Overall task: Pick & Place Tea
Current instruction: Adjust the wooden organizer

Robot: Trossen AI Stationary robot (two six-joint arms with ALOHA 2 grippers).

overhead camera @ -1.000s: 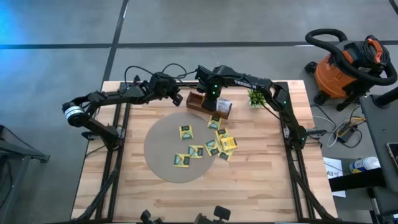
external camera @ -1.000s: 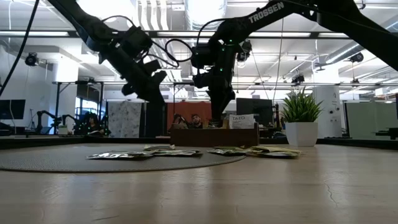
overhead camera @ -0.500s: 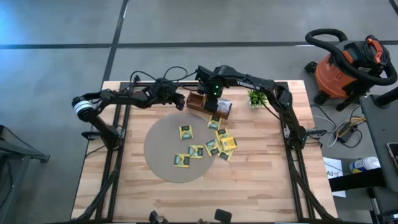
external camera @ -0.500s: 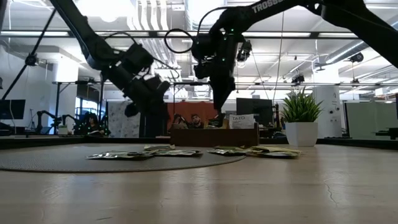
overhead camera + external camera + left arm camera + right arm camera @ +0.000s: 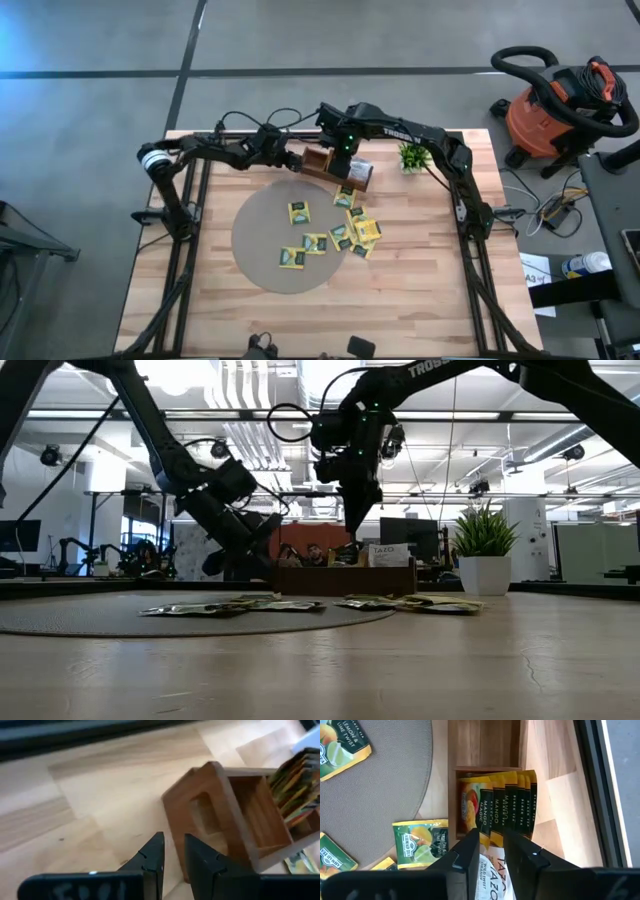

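- The right gripper point(image 5: 492, 852) hangs over the wooden tray point(image 5: 333, 167) at the far middle of the table point(image 5: 430, 290), fingers point(image 5: 470, 851) drawn to a narrow gap with nothing between them; through the gap show the sachets standing in the tray.
- The left gripper point(image 5: 172, 857) sits just left of the tray's empty end compartment, fingers point(image 5: 152, 856) likewise narrow and empty.
- Standing tea sachets point(image 5: 497, 805) fill the middle compartment, packed on edge in a row; their dark "mango" labels run lengthwise across the tray.
- Loose tea sachets point(image 5: 330, 235) lie flat, some on the round grey mat point(image 5: 262, 250), others piled on bare wood just right of it, near the tray, turned every which way.
- A potted plant point(image 5: 412, 156) stands right of the tray.
- An orange shop vacuum point(image 5: 560, 105) stands on the grey floor, far right.
- Only the low view shows the room beyond: ceiling lights, monitors and seated people point(image 5: 300, 554), too far to detail.
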